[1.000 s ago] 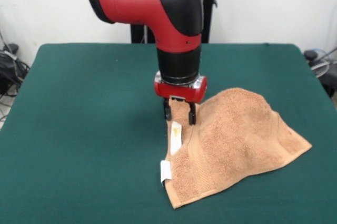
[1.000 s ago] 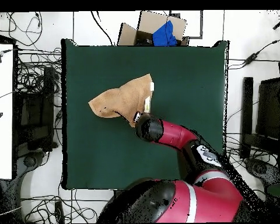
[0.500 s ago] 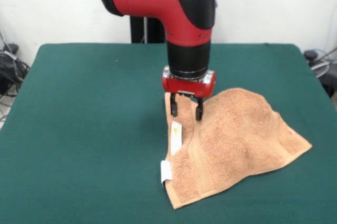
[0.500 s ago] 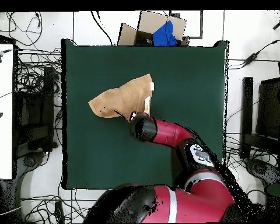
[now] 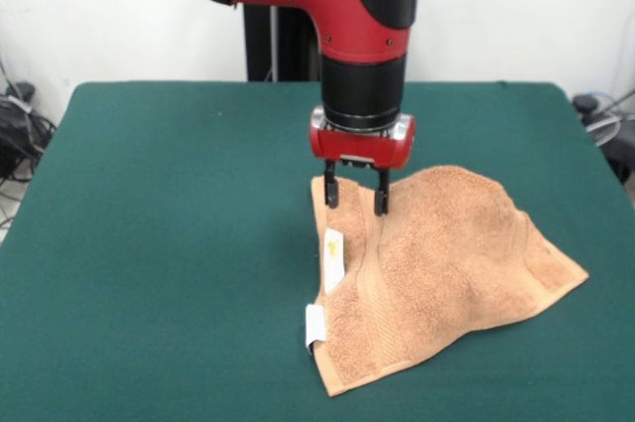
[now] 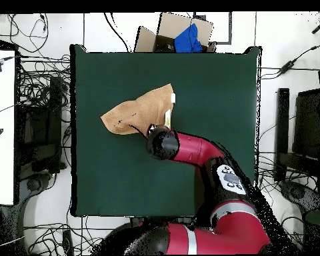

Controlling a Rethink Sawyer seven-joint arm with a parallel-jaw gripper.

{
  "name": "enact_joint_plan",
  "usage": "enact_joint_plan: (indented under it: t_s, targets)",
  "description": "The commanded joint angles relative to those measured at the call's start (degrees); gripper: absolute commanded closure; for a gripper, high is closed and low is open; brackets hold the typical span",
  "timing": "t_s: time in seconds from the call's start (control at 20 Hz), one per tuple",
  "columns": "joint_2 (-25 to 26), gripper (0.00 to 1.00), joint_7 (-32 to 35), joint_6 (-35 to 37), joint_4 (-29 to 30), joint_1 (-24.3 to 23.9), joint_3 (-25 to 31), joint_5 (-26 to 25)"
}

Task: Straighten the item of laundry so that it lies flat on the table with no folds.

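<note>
The orange-tan towel (image 5: 446, 258) lies rumpled on the right half of the green table (image 5: 169, 223), with a raised hump in its middle and two white tags (image 5: 333, 258) on its left edge. My gripper (image 5: 355, 200) points straight down over the towel's far left corner. It is open, with one fingertip (image 5: 331, 194) near the corner's edge and the other above the cloth. In the overhead view the towel (image 6: 136, 115) sits near the middle of the table (image 6: 209, 87), and the arm's wrist (image 6: 161, 143) hides the gripper.
The black pedestal (image 5: 268, 45) stands behind the table's far edge. In the overhead view a cardboard box with a blue thing (image 6: 179, 37) lies beyond the table. Cables and a white desk (image 6: 1, 127) lie to the left.
My gripper has moved right and up, from beside the towel's edge to over its far left corner. The towel has kept its shape.
</note>
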Motion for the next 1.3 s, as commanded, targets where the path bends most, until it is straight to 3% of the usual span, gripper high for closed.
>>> enact_joint_plan:
  t_s: [0.05, 1.3]
  targets:
    - [2.3, 0.0, 3.0, 4.0, -2.6, 0.3, -1.2, -2.7]
    - [7.0, 0.0, 1.7, 1.1, -5.4, -4.2, 0.7, -7.0]
